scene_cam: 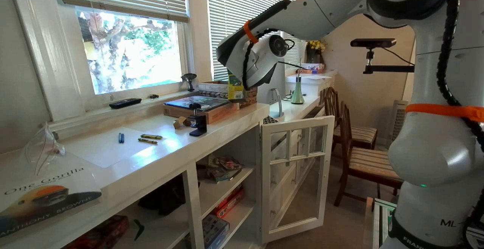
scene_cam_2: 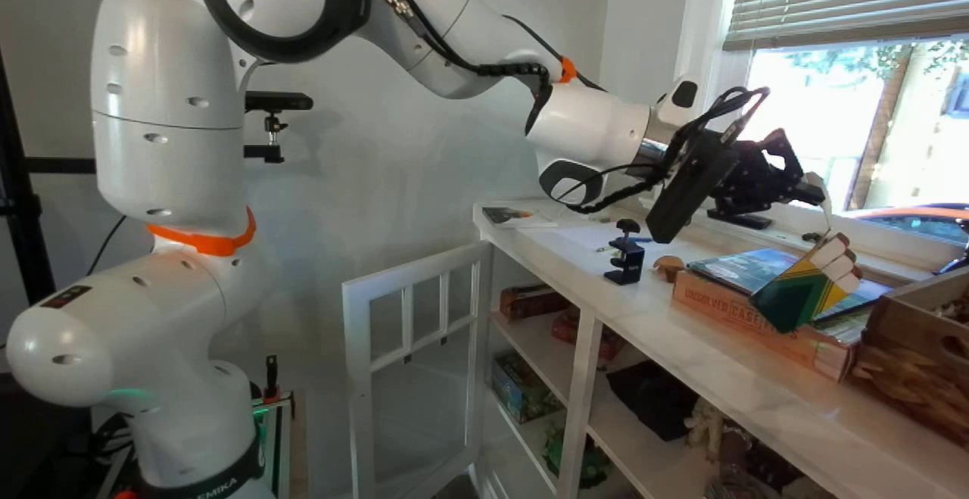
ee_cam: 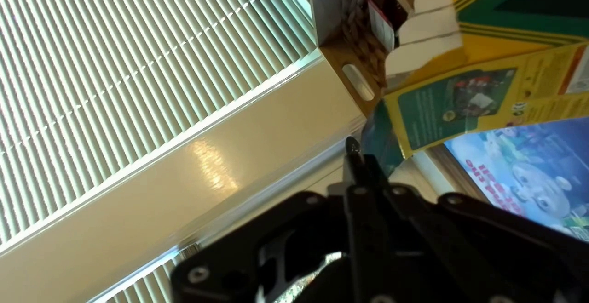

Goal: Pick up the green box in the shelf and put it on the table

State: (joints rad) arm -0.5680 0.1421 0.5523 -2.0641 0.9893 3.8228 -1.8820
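The green box (scene_cam_2: 795,294), a green and yellow carton with crayon-shaped cut-outs, hangs tilted below my gripper (scene_cam_2: 816,191). My gripper is shut on a thin flap at the box's edge. In the wrist view the fingertips (ee_cam: 361,156) are together at the near corner of the green box (ee_cam: 432,114). In an exterior view the wrist hides my gripper and part of the green box (scene_cam: 236,93). The box is above the table (scene_cam: 242,116), over a flat game box; I cannot tell if they touch. The shelf (scene_cam: 192,192) is below the table top; it also shows here (scene_cam_2: 587,378).
A game box (scene_cam_2: 749,321) with a dark tray on top lies under the green box, beside a woven basket (scene_cam_2: 908,363). A black clamp (scene_cam: 198,124), crayons (scene_cam: 149,139) and a book (scene_cam: 49,196) are on the table. The glass-paned door (scene_cam: 297,173) stands open. Window and sill are behind.
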